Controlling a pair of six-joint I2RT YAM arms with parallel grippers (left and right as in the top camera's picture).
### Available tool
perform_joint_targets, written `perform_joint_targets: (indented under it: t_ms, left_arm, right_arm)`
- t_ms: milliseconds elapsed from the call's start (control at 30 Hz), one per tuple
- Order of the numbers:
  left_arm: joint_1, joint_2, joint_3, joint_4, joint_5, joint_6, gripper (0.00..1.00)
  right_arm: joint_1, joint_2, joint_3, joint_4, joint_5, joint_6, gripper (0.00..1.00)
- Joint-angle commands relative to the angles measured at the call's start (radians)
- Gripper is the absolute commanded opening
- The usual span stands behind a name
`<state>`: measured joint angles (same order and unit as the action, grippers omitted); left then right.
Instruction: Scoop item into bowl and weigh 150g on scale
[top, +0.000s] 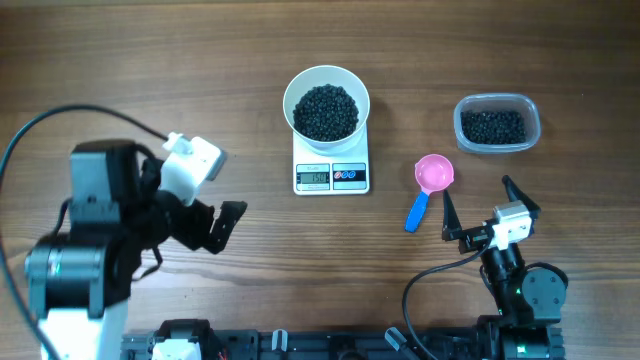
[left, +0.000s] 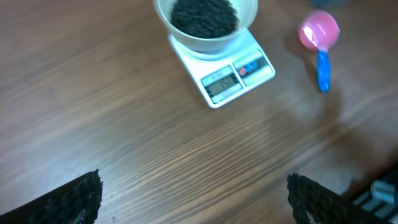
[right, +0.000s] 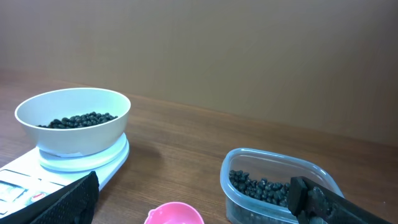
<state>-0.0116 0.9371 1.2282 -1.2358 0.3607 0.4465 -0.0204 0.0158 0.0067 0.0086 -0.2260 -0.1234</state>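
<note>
The white bowl (top: 291, 94) stands on the scale (top: 331, 178) at the middle back, heaped with black beads (top: 325, 110); its display is lit. In the left wrist view the bowl (left: 186, 41) and scale (left: 239, 76) lie far ahead. My left gripper (top: 224, 224) hangs open over bare wood left of the scale, its fingertips (left: 91, 185) wide apart with nothing between them. My right gripper (top: 483, 207) stands open near the front right, to the right of a pink scoop (top: 433, 174) with a blue handle. Its view shows the bowl (right: 74, 127), the scoop (right: 175, 214) and more beads (right: 261, 185).
A clear plastic tub (top: 497, 104) holding black beads sits at the back right, seen close in the right wrist view as the tub (right: 249, 158). The scoop (left: 319, 31) lies between scale and tub. Black cables loop near both arm bases at the front edge.
</note>
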Motion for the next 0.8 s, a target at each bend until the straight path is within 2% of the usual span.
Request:
perform_joint_targets:
  t_ms: [0,167,333,667,733,767]
  left_arm:
    - [0.005,-0.189,-0.01,0.002,-0.094,-0.236,1.0]
    - [0.034,-0.46,-0.187,0.132,-0.097,-0.312,1.0]
    - [0.07,-0.718,-0.478,0.39,-0.087,-0.437,1.0]
    - [0.046,-0.918,-0.813,0.708,-0.086,-0.437,1.0]
    - [0.046,-0.934,-0.856,0.76,-0.09,-0.476,1.0]
    - [0.044,-0.935,-0.874,0.791,-0.095,-0.537,1.0]
  right_arm:
    - [0.007,-0.005,-0.001,0.005,0.02,0.019,1.0]
    - [0.007,-0.005,-0.001,0.005,0.019,0.018,1.0]
    - [0.007,-0.005,-0.001,0.005,0.019,0.018,1.0]
    - [0.007,-0.005,-0.001,0.005,0.019,0.018,1.0]
    - [0.007,-0.005,-0.001,0.005,0.02,0.019,0.99]
    - [0.007,-0.005,-0.001,0.005,0.019,0.018,1.0]
